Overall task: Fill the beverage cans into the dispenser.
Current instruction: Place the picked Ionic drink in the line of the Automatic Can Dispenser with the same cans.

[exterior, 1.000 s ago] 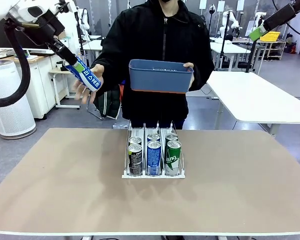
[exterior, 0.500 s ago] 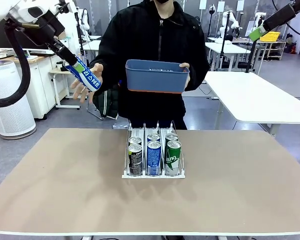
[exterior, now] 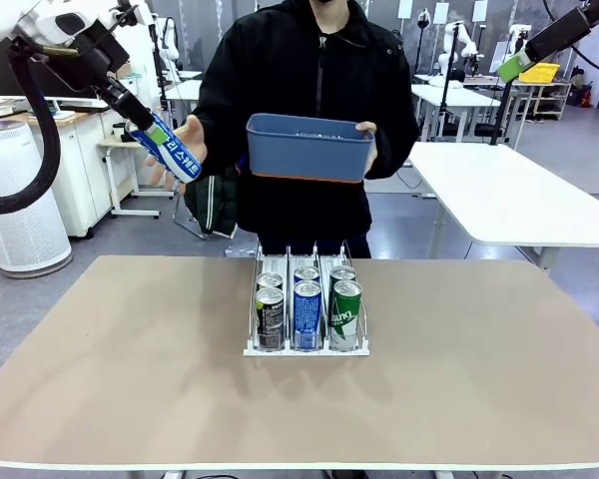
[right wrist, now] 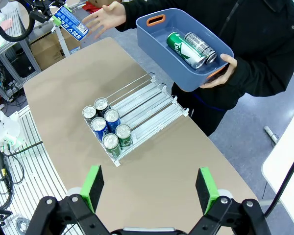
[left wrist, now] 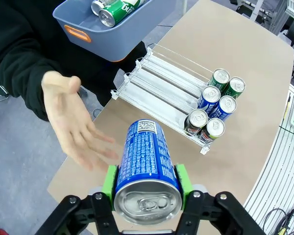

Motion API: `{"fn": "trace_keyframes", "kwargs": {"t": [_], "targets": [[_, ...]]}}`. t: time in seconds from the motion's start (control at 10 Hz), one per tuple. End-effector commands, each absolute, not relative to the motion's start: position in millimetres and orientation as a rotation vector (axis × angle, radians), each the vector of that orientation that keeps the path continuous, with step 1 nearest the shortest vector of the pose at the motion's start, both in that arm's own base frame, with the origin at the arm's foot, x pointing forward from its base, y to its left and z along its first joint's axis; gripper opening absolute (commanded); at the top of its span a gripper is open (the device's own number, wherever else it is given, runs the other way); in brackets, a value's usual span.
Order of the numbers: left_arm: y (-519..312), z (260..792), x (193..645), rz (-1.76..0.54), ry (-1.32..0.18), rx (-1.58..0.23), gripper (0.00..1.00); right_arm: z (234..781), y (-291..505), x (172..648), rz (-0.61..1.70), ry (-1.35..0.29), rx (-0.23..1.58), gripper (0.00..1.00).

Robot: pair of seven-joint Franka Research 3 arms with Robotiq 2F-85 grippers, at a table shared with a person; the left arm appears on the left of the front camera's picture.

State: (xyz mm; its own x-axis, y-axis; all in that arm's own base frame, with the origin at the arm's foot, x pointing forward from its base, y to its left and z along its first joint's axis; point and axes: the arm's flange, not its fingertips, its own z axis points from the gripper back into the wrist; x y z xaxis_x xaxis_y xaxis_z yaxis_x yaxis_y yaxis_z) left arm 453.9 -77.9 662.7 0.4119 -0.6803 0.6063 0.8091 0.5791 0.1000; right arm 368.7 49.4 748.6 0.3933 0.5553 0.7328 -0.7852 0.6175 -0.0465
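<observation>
White left arm (exterior: 50, 20) with a thick black cable (exterior: 42, 130), black fingers (left wrist: 88, 211) and green pads (left wrist: 109, 180).

blue bin (left wrist: 118, 43) cropped, its cans (left wrist: 118, 9) perhaps two

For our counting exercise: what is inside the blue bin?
Lying sideways: a green can and a silvery can. The blue bin's wall hides some floor.

- Dispenser (exterior: 306, 350): white-based rack with three narrow lanes split by thin dividers, centre of the front view.
- Six cans stand upright at its near end, two per lane: black pair (exterior: 270, 317) left, blue pair (exterior: 307, 314) middle, green pair (exterior: 345, 314) right.
- Blue-and-white can (exterior: 177, 152): upper left, in the air, tilted.
- Green can (right wrist: 181, 46) and dark can (right wrist: 201, 45): on their sides, side by side, in the blue bin (right wrist: 186, 81), upper centre.
</observation>
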Motion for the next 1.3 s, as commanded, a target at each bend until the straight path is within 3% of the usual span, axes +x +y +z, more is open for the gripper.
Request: {"fn": "trace_keyframes", "kwargs": {"t": [0.0,0.4,0.5,1.2], "targets": [[-76,664,454,-0.947,-0.657,-0.221,0.0,748,48,370,0.869,-0.789,0.342,1.0],[-76,664,454,-0.947,-0.657,-0.221,0.0,748,48,370,0.869,-0.789,0.342,1.0],[-78,663,454,-0.946,-0.652,-0.222,0.58,748,48,370,0.869,-0.789,0.342,1.0],[-162,643,374,-0.86,-0.567,-0.159,0.58,748,48,370,0.869,-0.789,0.342,1.0]]}}
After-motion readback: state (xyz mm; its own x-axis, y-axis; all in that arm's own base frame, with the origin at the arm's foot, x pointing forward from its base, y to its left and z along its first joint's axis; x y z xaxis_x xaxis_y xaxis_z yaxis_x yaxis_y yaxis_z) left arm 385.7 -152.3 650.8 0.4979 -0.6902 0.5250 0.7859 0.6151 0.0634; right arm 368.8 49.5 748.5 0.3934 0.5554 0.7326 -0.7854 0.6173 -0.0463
